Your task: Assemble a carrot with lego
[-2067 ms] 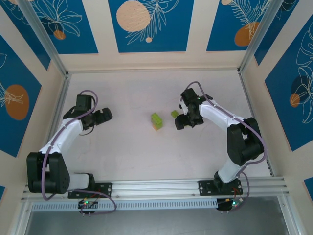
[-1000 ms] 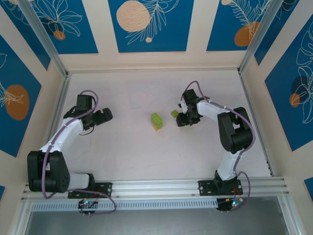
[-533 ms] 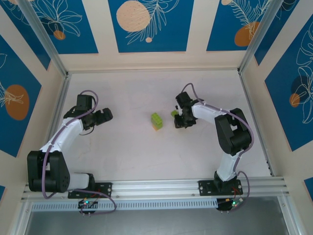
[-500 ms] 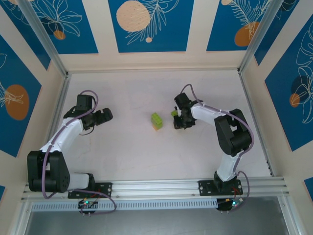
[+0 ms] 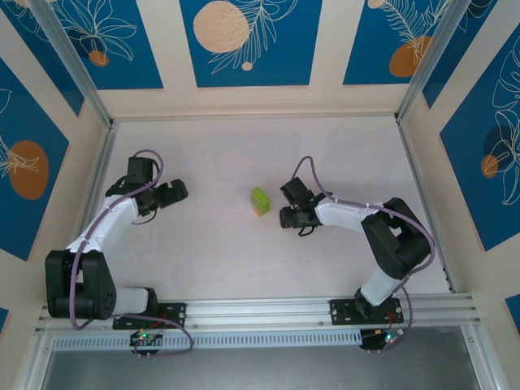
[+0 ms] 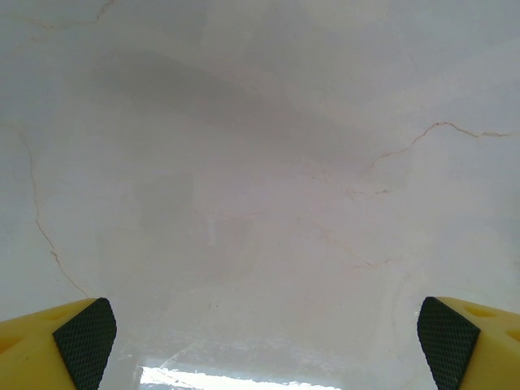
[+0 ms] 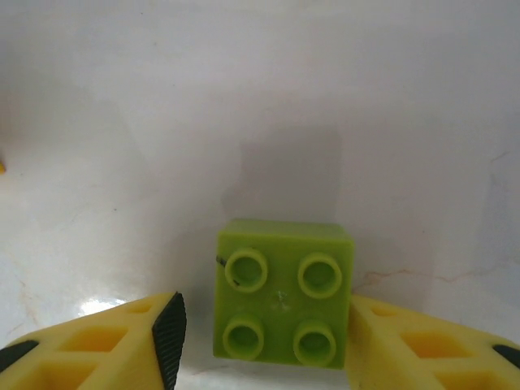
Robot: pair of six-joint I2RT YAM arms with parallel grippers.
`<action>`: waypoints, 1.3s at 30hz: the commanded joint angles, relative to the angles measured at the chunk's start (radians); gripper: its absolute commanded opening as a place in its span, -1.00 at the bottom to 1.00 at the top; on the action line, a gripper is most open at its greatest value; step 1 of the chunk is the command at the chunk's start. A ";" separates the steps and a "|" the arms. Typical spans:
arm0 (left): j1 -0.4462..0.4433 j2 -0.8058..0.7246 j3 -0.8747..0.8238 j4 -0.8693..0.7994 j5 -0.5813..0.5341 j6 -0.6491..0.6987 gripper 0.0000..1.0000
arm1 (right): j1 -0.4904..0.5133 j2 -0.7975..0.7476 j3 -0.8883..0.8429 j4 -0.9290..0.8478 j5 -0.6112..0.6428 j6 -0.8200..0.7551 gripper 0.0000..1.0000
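The table (image 5: 219, 260) is a pale, off-white surface across the middle of the top view. Near the centre of that frame the carrot (image 5: 260, 201) stands on it, a small stack of lime-green bricks with orange at its lower edge and bare surface all around. The left wrist view shows fine hairline cracks running over the tabletop. Low in the right wrist frame a square lime-green lego brick (image 7: 284, 301) sits studs up, with a soft shadow on the surface just above it.
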State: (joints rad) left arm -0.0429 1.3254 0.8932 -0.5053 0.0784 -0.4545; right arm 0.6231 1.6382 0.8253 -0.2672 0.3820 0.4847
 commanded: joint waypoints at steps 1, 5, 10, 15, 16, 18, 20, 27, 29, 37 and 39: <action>0.015 -0.001 0.007 0.004 0.020 -0.001 0.96 | 0.016 0.000 -0.117 0.244 0.029 -0.035 0.10; 0.015 0.004 0.010 0.004 0.020 0.001 0.95 | 0.024 -0.006 -0.236 0.471 0.056 -0.080 0.08; 0.015 0.005 0.007 0.004 0.015 0.002 0.96 | 0.060 0.012 -0.335 0.669 0.116 -0.107 0.07; 0.015 0.012 0.010 0.004 0.018 0.002 0.96 | 0.082 0.064 -0.391 0.838 0.148 -0.134 0.07; 0.016 0.013 0.010 0.005 0.019 0.004 0.95 | 0.085 0.078 -0.400 0.870 0.154 -0.137 0.07; 0.015 0.012 0.010 0.007 0.020 0.004 0.95 | 0.089 0.106 -0.409 0.916 0.164 -0.142 0.07; 0.015 0.010 0.007 0.011 0.024 0.004 0.96 | 0.090 0.140 -0.417 0.956 0.176 -0.146 0.07; 0.015 0.008 -0.006 0.041 0.047 0.004 0.96 | 0.112 0.171 -0.439 1.034 0.213 -0.160 0.01; 0.015 0.005 -0.010 0.045 0.050 0.003 0.96 | 0.114 0.170 -0.443 1.031 0.219 -0.154 -0.20; -0.008 -0.077 -0.090 0.171 0.157 0.003 0.87 | 0.127 0.038 -0.421 0.780 0.218 -0.050 -0.39; -0.035 -0.118 -0.117 0.235 0.186 0.015 0.85 | 0.128 -0.042 -0.414 0.693 0.180 -0.040 -0.40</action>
State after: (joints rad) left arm -0.0532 1.2682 0.8066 -0.3790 0.1837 -0.4538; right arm 0.7399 1.6592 0.4133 0.6559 0.6521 0.3813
